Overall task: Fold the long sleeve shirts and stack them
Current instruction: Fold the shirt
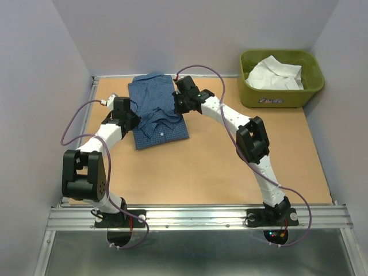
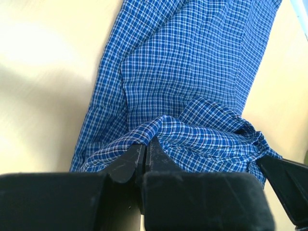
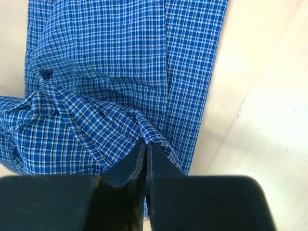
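Top external, white shirt (image 1: 275, 73) in olive tub (image 1: 280, 100), blue shirt (image 1: 154, 93) on tbl (image 1: 201, 169)

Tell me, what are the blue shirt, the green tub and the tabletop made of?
The blue shirt: thin woven cloth, probably cotton, matte; it bunches into soft folds.
The green tub: moulded plastic by its look, slightly glossy, rounded rim and corners.
The tabletop: seemingly wood or fibreboard, smooth matte tan, no clear grain.
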Tool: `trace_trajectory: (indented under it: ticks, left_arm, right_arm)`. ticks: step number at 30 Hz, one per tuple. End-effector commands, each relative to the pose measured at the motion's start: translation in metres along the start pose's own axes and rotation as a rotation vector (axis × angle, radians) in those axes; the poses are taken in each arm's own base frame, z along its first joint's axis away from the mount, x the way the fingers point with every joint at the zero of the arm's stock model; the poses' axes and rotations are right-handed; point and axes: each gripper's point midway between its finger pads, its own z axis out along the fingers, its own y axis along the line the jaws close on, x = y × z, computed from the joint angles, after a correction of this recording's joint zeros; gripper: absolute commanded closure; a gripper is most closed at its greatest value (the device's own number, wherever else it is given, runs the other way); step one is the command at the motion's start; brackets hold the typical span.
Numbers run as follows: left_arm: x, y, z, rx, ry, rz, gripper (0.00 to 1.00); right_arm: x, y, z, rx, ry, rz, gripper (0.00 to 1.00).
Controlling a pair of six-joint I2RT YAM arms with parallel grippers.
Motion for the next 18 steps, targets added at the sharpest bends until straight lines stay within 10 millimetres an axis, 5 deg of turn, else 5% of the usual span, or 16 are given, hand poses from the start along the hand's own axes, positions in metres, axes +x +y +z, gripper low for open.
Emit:
trace_trajectory:
  ticks: [1,18]
  left_arm:
    - [-0.02,-0.015,0.012,0.038,-0.046,0.036,1.0]
    - [-0.033,-0.016,0.056,0.029,-0.03,0.03,1.0]
  right_arm:
    - [-0.049,0.004,0.002,-0.016,-0.149,-0.022,0.96]
    - [-0.072,-0.007,0.029,-0.037,-0.229,-0.016,0.84]
